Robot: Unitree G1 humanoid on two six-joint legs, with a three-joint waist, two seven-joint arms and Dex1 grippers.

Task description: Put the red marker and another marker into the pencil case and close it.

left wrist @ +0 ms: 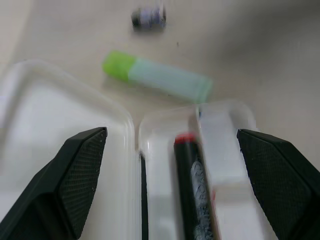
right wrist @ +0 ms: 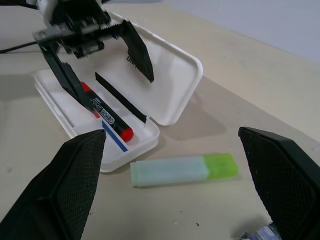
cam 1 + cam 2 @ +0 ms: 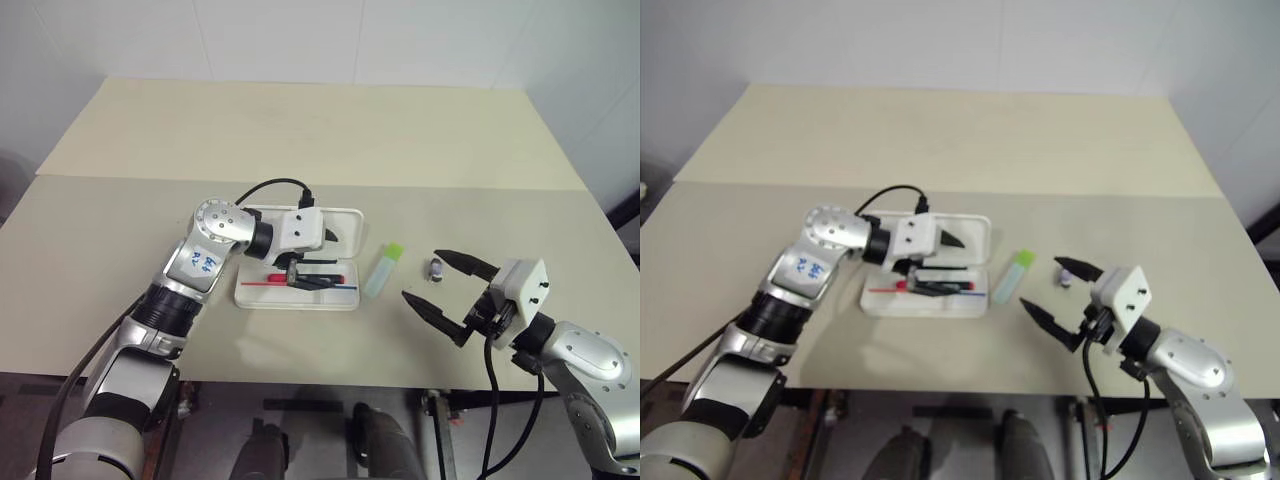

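Pencil case [image 2: 175, 75] is seen lying open on the table [image 3: 300, 130], lid flat beside the tray. Inside the tray the red marker [image 2: 107, 117] is laid lengthwise, next to the red and blue stripes. The left gripper [image 2: 100, 55] is held just above the tray with its fingers spread wide and nothing between them. The green marker [image 3: 384, 270] is left on the table just beside the case, not touching it. A small dark object [image 3: 436, 267] is seen nearby. The right gripper [image 3: 440, 285] is held wide and empty, near the green marker.
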